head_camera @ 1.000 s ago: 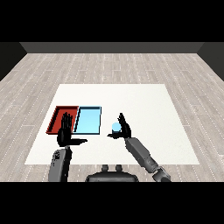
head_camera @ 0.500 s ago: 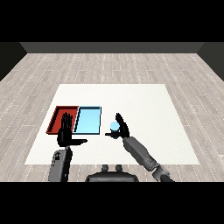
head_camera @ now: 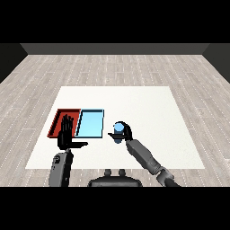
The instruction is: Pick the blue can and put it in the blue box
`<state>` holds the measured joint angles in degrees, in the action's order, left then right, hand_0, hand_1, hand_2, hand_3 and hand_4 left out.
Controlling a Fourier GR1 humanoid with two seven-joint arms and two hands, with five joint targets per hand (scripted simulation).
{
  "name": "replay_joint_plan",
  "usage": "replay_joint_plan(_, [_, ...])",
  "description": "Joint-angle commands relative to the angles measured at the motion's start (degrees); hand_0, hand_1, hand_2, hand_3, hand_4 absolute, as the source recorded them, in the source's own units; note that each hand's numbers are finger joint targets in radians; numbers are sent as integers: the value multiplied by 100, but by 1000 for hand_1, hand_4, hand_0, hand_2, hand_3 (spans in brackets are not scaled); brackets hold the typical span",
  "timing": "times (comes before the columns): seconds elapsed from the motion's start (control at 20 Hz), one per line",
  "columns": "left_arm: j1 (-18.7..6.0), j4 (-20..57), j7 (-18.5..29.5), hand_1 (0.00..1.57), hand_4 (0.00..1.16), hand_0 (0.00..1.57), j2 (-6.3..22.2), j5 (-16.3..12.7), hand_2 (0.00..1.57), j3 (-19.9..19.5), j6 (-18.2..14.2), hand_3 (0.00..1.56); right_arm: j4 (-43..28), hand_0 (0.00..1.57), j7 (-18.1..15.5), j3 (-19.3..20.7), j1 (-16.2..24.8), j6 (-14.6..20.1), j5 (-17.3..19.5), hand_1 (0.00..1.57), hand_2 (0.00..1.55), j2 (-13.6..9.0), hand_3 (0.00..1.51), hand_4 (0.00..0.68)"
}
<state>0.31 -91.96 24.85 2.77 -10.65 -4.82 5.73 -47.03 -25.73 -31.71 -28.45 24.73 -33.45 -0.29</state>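
My right hand [head_camera: 126, 133] curls its fingers around the blue can [head_camera: 118, 131], just at 3 o'clock from the blue tray [head_camera: 90, 123]. My left hand [head_camera: 66, 134] stays flat, fingers straight, over the red tray [head_camera: 58, 119].

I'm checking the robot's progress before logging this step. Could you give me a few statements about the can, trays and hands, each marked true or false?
1. The right hand is curled round the blue can. True.
2. The can lies inside the light blue tray. False: it is to the right of that tray, in the hand.
3. The red tray lies left of the blue one. True.
4. The left hand holds a can. False: its fingers are straight and hold nothing.
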Motion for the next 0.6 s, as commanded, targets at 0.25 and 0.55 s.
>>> replay_joint_plan(0.25, [-117,452,115,0,0,0,-105,212,0,218,43,0,-733,1503,120,81,82,110,421,1503,1460,-271,1417,657])
replay_joint_plan(0.55, [-250,806,224,0,0,0,-267,563,0,732,-355,0,-819,1481,166,224,-170,20,753,1481,1455,-33,1415,646])
